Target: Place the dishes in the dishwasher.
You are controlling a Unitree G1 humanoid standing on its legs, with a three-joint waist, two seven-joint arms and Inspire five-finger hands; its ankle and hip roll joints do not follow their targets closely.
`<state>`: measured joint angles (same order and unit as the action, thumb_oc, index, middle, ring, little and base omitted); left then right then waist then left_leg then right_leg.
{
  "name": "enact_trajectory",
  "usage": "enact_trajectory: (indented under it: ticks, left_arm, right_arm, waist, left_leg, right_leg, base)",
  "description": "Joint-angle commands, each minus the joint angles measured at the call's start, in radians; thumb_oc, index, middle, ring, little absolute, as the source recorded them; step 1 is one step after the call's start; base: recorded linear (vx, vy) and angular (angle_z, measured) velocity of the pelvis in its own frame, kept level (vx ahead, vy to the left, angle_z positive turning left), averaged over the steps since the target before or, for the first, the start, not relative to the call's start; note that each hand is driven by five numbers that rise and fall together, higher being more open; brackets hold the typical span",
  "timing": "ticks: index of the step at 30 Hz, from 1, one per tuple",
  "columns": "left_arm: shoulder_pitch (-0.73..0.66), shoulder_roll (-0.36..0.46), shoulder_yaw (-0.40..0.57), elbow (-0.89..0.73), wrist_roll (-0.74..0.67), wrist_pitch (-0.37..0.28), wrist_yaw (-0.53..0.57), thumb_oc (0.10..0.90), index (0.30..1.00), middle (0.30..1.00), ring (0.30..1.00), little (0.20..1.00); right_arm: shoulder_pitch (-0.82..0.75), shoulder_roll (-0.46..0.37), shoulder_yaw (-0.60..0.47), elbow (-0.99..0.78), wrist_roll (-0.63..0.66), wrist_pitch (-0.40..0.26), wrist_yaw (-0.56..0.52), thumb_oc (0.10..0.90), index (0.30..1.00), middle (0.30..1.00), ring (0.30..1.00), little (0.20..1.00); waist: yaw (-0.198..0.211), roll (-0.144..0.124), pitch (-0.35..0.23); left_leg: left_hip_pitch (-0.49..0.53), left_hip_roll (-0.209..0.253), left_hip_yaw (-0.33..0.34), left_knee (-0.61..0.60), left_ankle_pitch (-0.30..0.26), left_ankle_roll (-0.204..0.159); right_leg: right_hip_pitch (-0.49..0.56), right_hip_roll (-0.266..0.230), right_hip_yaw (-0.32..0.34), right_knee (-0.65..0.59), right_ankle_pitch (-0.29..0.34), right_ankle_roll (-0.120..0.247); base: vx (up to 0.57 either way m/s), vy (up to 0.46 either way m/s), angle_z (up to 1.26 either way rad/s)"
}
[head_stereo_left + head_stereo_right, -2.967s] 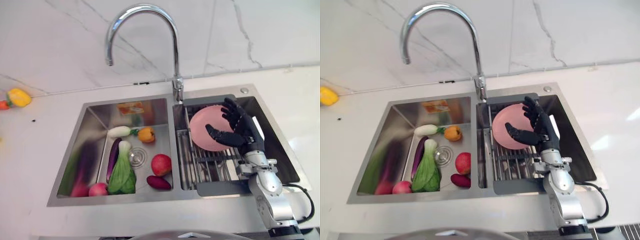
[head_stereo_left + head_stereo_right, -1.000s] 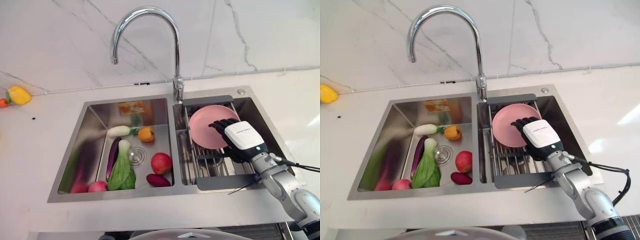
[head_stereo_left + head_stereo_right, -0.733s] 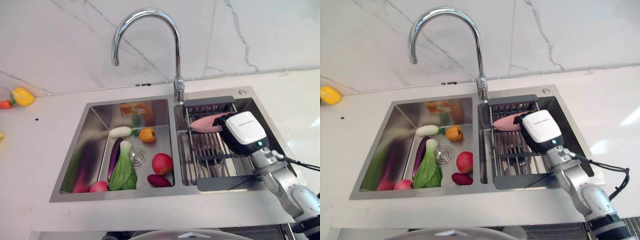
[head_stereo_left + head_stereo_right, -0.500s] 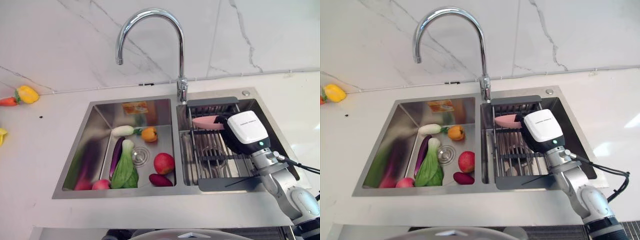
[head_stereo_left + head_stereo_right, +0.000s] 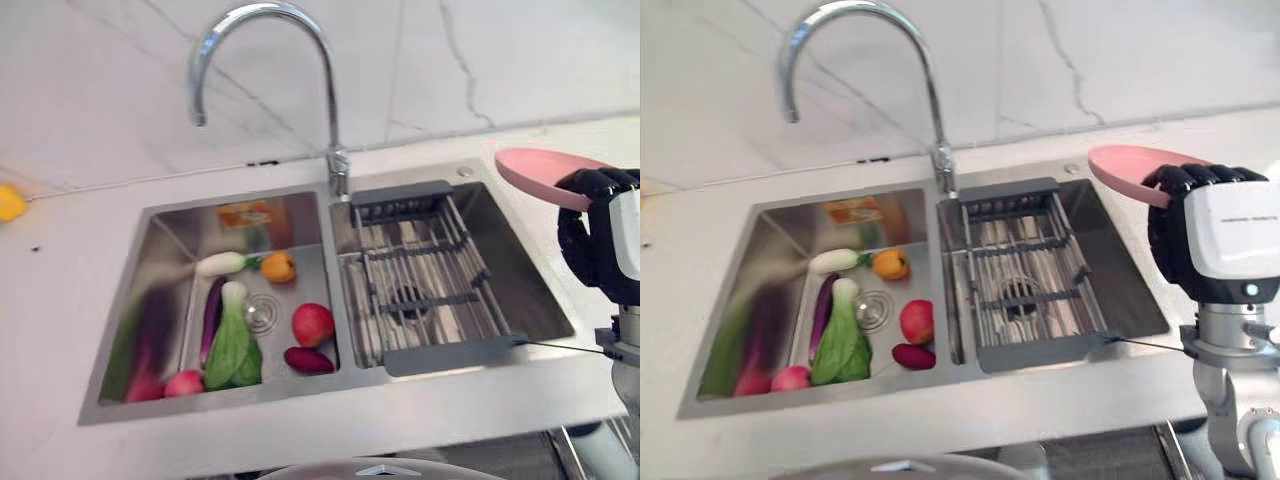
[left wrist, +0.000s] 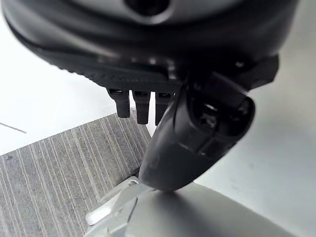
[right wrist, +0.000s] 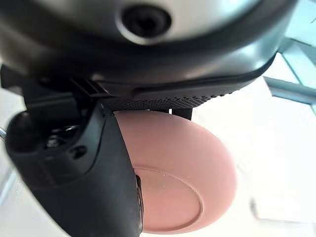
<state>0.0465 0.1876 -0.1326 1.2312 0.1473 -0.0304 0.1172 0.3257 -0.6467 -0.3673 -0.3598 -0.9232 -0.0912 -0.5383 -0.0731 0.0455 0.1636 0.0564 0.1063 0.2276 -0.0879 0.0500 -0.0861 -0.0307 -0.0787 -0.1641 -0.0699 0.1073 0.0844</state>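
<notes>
My right hand (image 5: 1200, 230) holds a pink plate (image 5: 1130, 163) lifted above the counter at the sink's far right corner, fingers curled over its rim. The plate lies nearly flat and sticks out toward the sink. In the right wrist view the thumb (image 7: 98, 177) presses on the pink plate (image 7: 182, 182), whose underside shows. My left hand (image 6: 192, 128) hangs over a grey ribbed floor, with its fingers short and straight beside the thumb and nothing held.
A dark wire drying rack (image 5: 430, 275) lies bare in the right sink basin. The left basin (image 5: 170, 260) holds vegetables and fruit: bok choy (image 5: 232, 345), eggplant, apple (image 5: 312, 323), an orange pepper. The chrome faucet (image 5: 265, 70) arches over the left basin.
The right hand lifted the plate out of the rack and carried it up and to the right, past the sink's edge. The camera also shifted.
</notes>
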Motion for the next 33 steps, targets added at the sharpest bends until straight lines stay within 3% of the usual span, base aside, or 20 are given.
enact_trajectory:
  ticks: [1, 2, 3, 4, 5, 7, 9, 10, 14, 15, 16, 17, 19, 21, 22, 23, 24, 25, 27, 33]
  left_arm:
    - [-0.128, -0.030, -0.036, 0.025, 0.001, -0.058, -0.040, 0.800, 0.900, 0.900, 0.900, 0.900]
    - [-0.134, -0.026, -0.032, 0.023, -0.006, -0.058, -0.038, 0.800, 0.900, 0.900, 0.900, 0.900]
    - [-0.134, -0.026, -0.032, 0.023, -0.006, -0.058, -0.038, 0.800, 0.900, 0.900, 0.900, 0.900]
    - [-0.132, -0.022, -0.021, 0.023, -0.016, -0.057, -0.030, 0.800, 0.900, 0.900, 0.900, 0.900]
    - [-0.124, -0.010, 0.008, 0.022, -0.048, -0.057, -0.021, 0.800, 0.900, 0.900, 0.900, 0.900]
    - [-0.112, -0.007, 0.014, 0.022, -0.079, -0.060, -0.026, 0.800, 0.900, 0.900, 0.900, 0.900]
    - [-0.104, -0.009, 0.015, 0.021, -0.086, -0.059, -0.037, 0.800, 0.900, 0.900, 0.900, 0.900]
    - [-0.085, -0.015, 0.015, 0.028, -0.103, -0.063, -0.043, 0.800, 0.900, 0.900, 0.900, 0.900]
    - [-0.073, -0.027, 0.053, 0.050, -0.110, -0.061, -0.037, 0.800, 0.900, 0.900, 0.900, 0.900]
    - [-0.072, -0.037, 0.079, 0.047, -0.120, -0.062, -0.030, 0.800, 0.900, 0.900, 0.900, 0.900]
    - [-0.054, -0.049, 0.181, 0.047, -0.257, -0.064, -0.014, 0.800, 0.900, 0.900, 0.900, 0.900]
    - [-0.054, -0.049, 0.181, 0.047, -0.257, -0.064, -0.014, 0.800, 0.900, 0.900, 0.900, 0.900]
    - [-0.058, -0.059, 0.192, 0.053, -0.270, -0.073, -0.015, 0.800, 0.900, 0.900, 0.900, 0.900]
    - [-0.060, -0.058, 0.194, 0.053, -0.264, -0.073, -0.006, 0.800, 0.900, 0.900, 0.900, 0.900]
    - [-0.053, -0.054, 0.205, 0.053, -0.272, -0.076, -0.003, 0.800, 0.900, 0.900, 0.900, 0.900]
    - [-0.045, -0.051, 0.214, 0.052, -0.276, -0.077, -0.006, 0.800, 0.900, 0.900, 0.900, 0.900]
    - [-0.041, -0.052, 0.212, 0.052, -0.276, -0.077, -0.007, 0.800, 0.900, 0.900, 0.900, 0.900]
    - [-0.037, -0.058, 0.205, 0.059, -0.271, -0.075, -0.008, 0.800, 0.900, 0.900, 0.900, 0.900]
    - [-0.042, -0.061, 0.190, 0.069, -0.248, -0.072, -0.007, 0.800, 0.900, 0.900, 0.900, 0.900]
    - [-0.058, -0.067, 0.168, 0.052, -0.243, -0.078, -0.003, 0.800, 0.900, 0.900, 0.900, 0.900]
  right_arm:
    - [-0.149, -0.008, -0.033, -0.025, -0.014, 0.086, -0.065, 0.400, 0.300, 0.300, 0.300, 0.300]
    - [-0.168, -0.009, -0.033, -0.012, -0.023, 0.104, -0.075, 0.400, 0.300, 0.300, 0.300, 0.300]
    - [-0.168, -0.009, -0.033, -0.012, -0.023, 0.104, -0.075, 0.400, 0.300, 0.300, 0.300, 0.300]
    - [-0.186, -0.014, -0.028, -0.008, -0.034, 0.121, -0.080, 0.400, 0.300, 0.300, 0.300, 0.300]
    - [-0.241, -0.041, 0.001, -0.005, -0.052, 0.126, -0.066, 0.400, 0.300, 0.300, 0.300, 0.300]
    - [-0.290, -0.075, 0.022, 0.004, -0.081, 0.134, -0.038, 0.400, 0.300, 0.300, 0.300, 0.300]
    - [-0.305, -0.096, 0.022, 0.006, -0.082, 0.126, -0.026, 0.400, 0.300, 0.300, 0.300, 0.300]
    - [-0.339, -0.127, 0.018, 0.002, -0.094, 0.132, -0.031, 0.400, 0.300, 0.300, 0.300, 0.300]
    - [-0.325, -0.160, -0.001, -0.008, -0.084, 0.114, -0.035, 0.400, 0.300, 0.300, 0.300, 0.300]
    - [-0.272, -0.176, -0.046, -0.016, -0.063, 0.100, -0.039, 0.400, 0.300, 0.300, 0.300, 0.300]
    - [-0.229, -0.185, -0.071, -0.009, -0.063, 0.105, -0.039, 0.400, 0.300, 0.300, 0.300, 0.300]
    - [-0.229, -0.185, -0.071, -0.009, -0.063, 0.105, -0.039, 0.400, 0.300, 0.300, 0.300, 0.300]
    - [-0.240, -0.193, -0.057, 0.028, -0.062, 0.124, -0.008, 0.400, 0.300, 0.300, 0.300, 0.300]
    - [-0.253, -0.183, -0.039, 0.026, -0.066, 0.115, -0.002, 0.400, 0.300, 0.300, 0.300, 0.300]
    - [-0.245, -0.183, -0.042, 0.019, -0.069, 0.106, 0.005, 0.400, 0.300, 0.300, 0.300, 0.300]
    - [-0.220, -0.180, -0.058, 0.014, -0.073, 0.100, 0.013, 0.400, 0.300, 0.300, 0.300, 0.300]
    - [-0.213, -0.179, -0.062, 0.008, -0.073, 0.099, 0.015, 0.400, 0.300, 0.300, 0.300, 0.300]
    - [-0.193, -0.168, -0.073, -0.001, -0.077, 0.097, 0.018, 0.400, 0.300, 0.300, 0.300, 0.300]
    - [-0.174, -0.142, -0.065, -0.021, -0.080, 0.088, 0.019, 0.400, 0.300, 0.300, 0.300, 0.300]
    - [-0.061, -0.013, -0.020, -0.015, -0.049, 0.058, 0.044, 0.400, 0.300, 0.300, 0.300, 0.300]
  waist:
    - [-0.003, -0.076, -0.004]
    - [0.014, -0.072, 0.001]
    - [0.014, -0.072, 0.001]
    - [0.041, -0.061, 0.000]
    - [0.083, -0.059, 0.005]
    - [0.113, -0.064, -0.003]
    - [0.128, -0.064, -0.013]
    - [0.152, -0.055, -0.023]
    - [0.144, -0.016, -0.015]
    - [0.118, 0.014, 0.001]
    - [0.118, 0.027, 0.027]
    - [0.118, 0.027, 0.027]
    - [0.119, 0.014, 0.051]
    - [0.118, 0.000, 0.054]
    - [0.113, -0.004, 0.048]
    - [0.095, 0.000, 0.035]
    - [0.100, 0.002, 0.032]
    - [0.072, 0.021, 0.014]
    - [0.069, 0.034, 0.004]
    - [0.026, 0.036, -0.001]
  left_leg:
    - [-0.061, 0.053, -0.026, 0.005, -0.030, 0.004]
    - [-0.080, 0.071, 0.006, 0.013, -0.017, 0.002]
    - [-0.080, 0.071, 0.006, 0.013, -0.017, 0.002]
    - [-0.094, 0.096, 0.056, 0.022, -0.003, -0.002]
    - [-0.100, 0.126, 0.136, 0.042, 0.030, -0.016]
    - [-0.124, 0.143, 0.168, 0.066, 0.057, -0.025]
    - [-0.144, 0.155, 0.178, 0.079, 0.068, -0.029]
    - [-0.163, 0.194, 0.201, 0.087, 0.102, -0.054]
    - [-0.153, 0.258, 0.202, 0.076, 0.182, -0.114]
    - [-0.153, 0.291, 0.182, 0.078, 0.214, -0.140]
    - [-0.138, 0.289, 0.127, 0.107, 0.207, -0.148]
    - [-0.138, 0.289, 0.127, 0.107, 0.207, -0.148]
    - [-0.123, 0.220, -0.041, 0.196, 0.137, -0.134]
    - [-0.117, 0.136, -0.130, 0.266, 0.042, -0.113]
    - [-0.117, 0.111, -0.137, 0.269, 0.009, -0.100]
    - [-0.098, 0.116, -0.104, 0.243, -0.023, -0.086]
    - [-0.091, 0.117, -0.099, 0.235, -0.023, -0.085]
    - [-0.052, 0.141, -0.080, 0.158, 0.001, -0.091]
    - [-0.016, 0.141, -0.102, 0.083, 0.013, -0.090]
    - [0.010, 0.129, -0.061, 0.006, 0.024, -0.089]
  right_leg:
    - [-0.001, -0.066, 0.138, -0.002, -0.024, 0.129]
    - [0.003, -0.087, 0.091, 0.018, -0.033, 0.127]
    - [0.003, -0.087, 0.091, 0.018, -0.033, 0.127]
    - [0.025, -0.126, -0.011, 0.046, -0.051, 0.132]
    - [0.085, -0.197, -0.115, 0.104, -0.061, 0.139]
    - [0.136, -0.238, -0.102, 0.159, -0.065, 0.156]
    - [0.144, -0.239, -0.083, 0.149, -0.073, 0.160]
    - [0.167, -0.250, -0.137, 0.104, -0.092, 0.176]
    - [0.187, -0.178, -0.170, 0.007, -0.123, 0.152]
    - [0.220, -0.127, -0.171, -0.017, -0.166, 0.139]
    - [0.234, -0.115, -0.188, -0.017, -0.180, 0.127]
    - [0.234, -0.115, -0.188, -0.017, -0.180, 0.127]
    - [0.216, -0.113, -0.157, -0.017, -0.174, 0.105]
    - [0.193, -0.113, -0.125, -0.017, -0.155, 0.090]
    - [0.174, -0.109, -0.112, -0.017, -0.148, 0.083]
    - [0.167, -0.101, -0.108, -0.017, -0.151, 0.084]
    - [0.168, -0.101, -0.105, -0.017, -0.151, 0.085]
    - [0.161, -0.080, -0.095, -0.017, -0.152, 0.088]
    - [0.151, -0.070, -0.078, -0.017, -0.146, 0.089]
    - [0.141, -0.088, -0.098, -0.014, -0.124, 0.102]
  base:
    - [-0.37, -0.150, -1.04]
    - [-0.29, -0.114, -0.60]
    - [-0.26, -0.077, -0.55]
    - [-0.30, -0.077, -1.32]
    - [-0.39, -0.115, -1.61]
    - [-0.29, -0.179, -1.21]
    - [-0.15, -0.193, -0.87]
    - [-0.13, -0.295, -0.71]
    - [-0.08, -0.326, -0.67]
    - [-0.09, -0.436, -0.14]
    - [-0.09, -0.416, -0.15]
    - [-0.10, -0.264, 0.28]
    - [-0.11, -0.193, 0.14]
    - [-0.12, -0.242, -0.59]
    - [-0.07, -0.136, -0.86]
    - [-0.03, -0.062, -0.97]
    - [0.04, 0.050, -0.67]
    - [0.04, 0.076, -0.12]
    - [0.01, 0.065, 0.14]
    - [-0.01, 0.067, 0.04]
